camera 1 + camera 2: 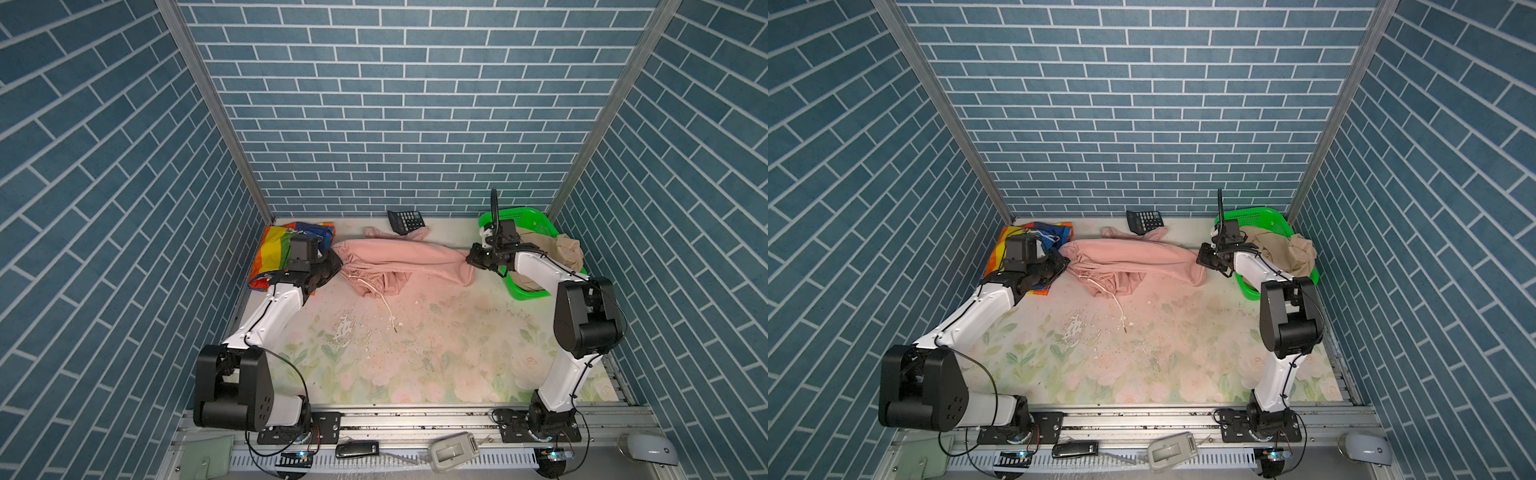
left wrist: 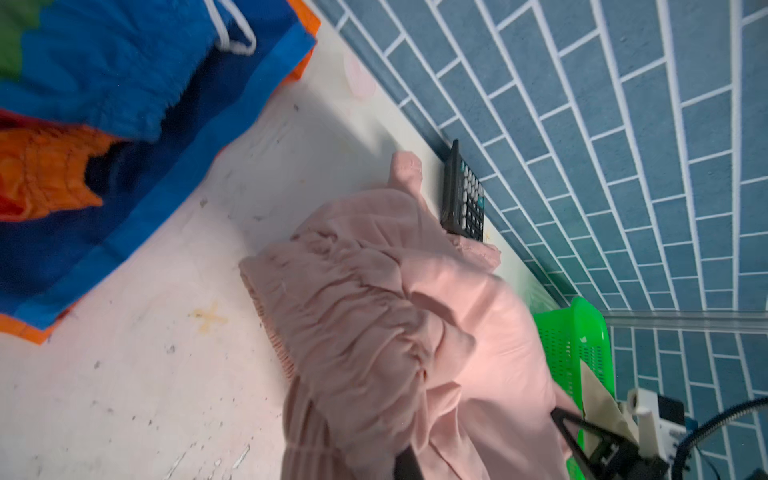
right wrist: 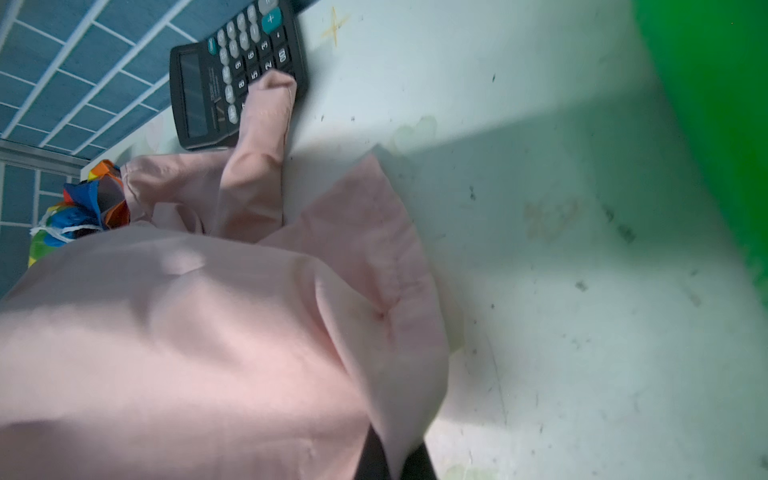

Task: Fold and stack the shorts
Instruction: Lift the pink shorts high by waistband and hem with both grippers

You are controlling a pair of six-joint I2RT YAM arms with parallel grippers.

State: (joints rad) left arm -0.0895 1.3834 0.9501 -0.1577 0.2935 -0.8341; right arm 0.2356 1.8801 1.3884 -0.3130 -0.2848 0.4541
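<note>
The dusty pink shorts (image 1: 399, 262) (image 1: 1133, 259) lie stretched across the back of the table, their white drawstring trailing forward. My left gripper (image 1: 334, 264) (image 1: 1063, 262) is shut on their gathered waistband (image 2: 332, 299). My right gripper (image 1: 471, 258) (image 3: 397, 461) is shut on the hem of a leg at the opposite end. The rainbow-striped shorts (image 1: 274, 245) (image 2: 104, 83) lie in the back left corner, partly under the left arm. The beige shorts (image 1: 565, 249) (image 1: 1287, 249) are heaped in the green basket (image 1: 528, 216).
A black calculator (image 1: 406, 221) (image 3: 232, 75) leans at the back wall, with a pink leg end lying over its keys. The basket stands in the back right corner behind the right arm. Blue brick walls close in three sides. Small devices (image 1: 453, 446) lie on the front rail.
</note>
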